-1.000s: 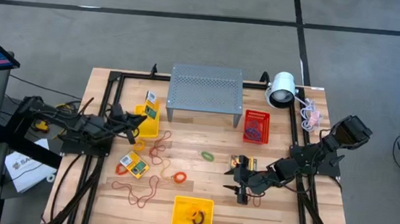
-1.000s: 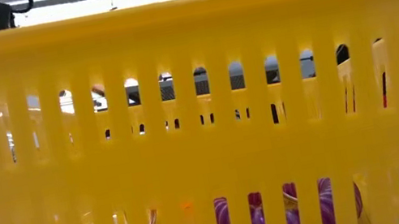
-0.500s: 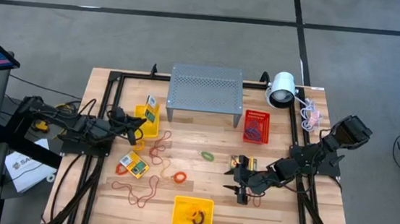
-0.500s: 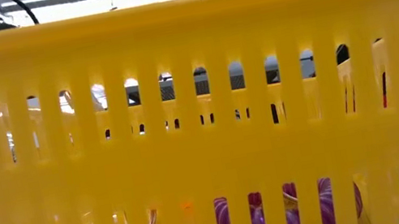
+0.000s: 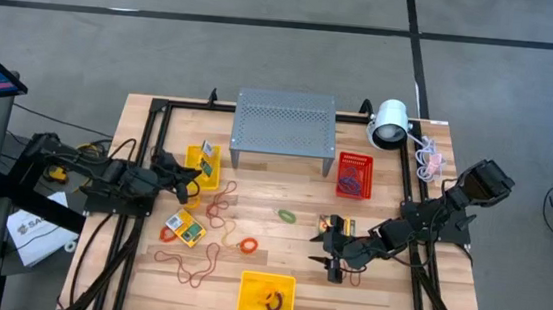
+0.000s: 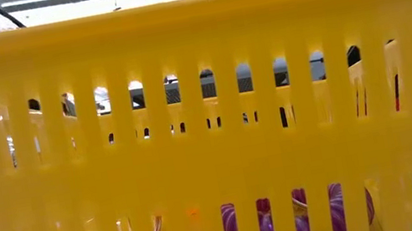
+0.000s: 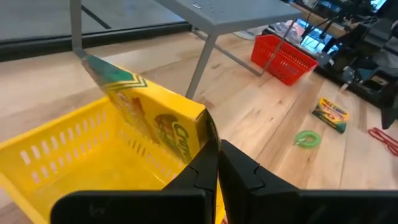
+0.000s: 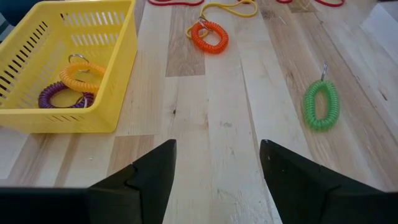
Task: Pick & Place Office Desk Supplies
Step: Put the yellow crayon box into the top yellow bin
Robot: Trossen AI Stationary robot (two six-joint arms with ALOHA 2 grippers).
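Yellow plastic fills the low view, where the slotted wall of a basket (image 6: 209,132) is blocking nearly everything, with purple coils showing through the lowest slots. From above, the left gripper (image 5: 187,171) is sitting at the yellow bin (image 5: 195,177) on the left side of the table, to the left of the grey perforated stand (image 5: 285,119). Its fingers (image 7: 202,168) are pressed almost together, pinching the edge of a crayon box (image 7: 152,118), which is leaning tilted over the bin's rim. A second crayon box (image 5: 186,227) is lying flat on the wood nearer the front, beside an orange coil (image 5: 247,245) and loose red and brown rubber bands (image 5: 218,208). A third crayon box (image 5: 335,223) is lying beside the right gripper (image 5: 330,265), well apart from the left one. The right gripper is hovering over bare wood with its fingers (image 8: 146,174) spread wide, holding nothing. A green coil (image 8: 321,104) is lying ahead of it, and the front basket (image 8: 62,68) is holding an orange and a purple coil. The red basket (image 5: 354,175) is standing beside the stand.
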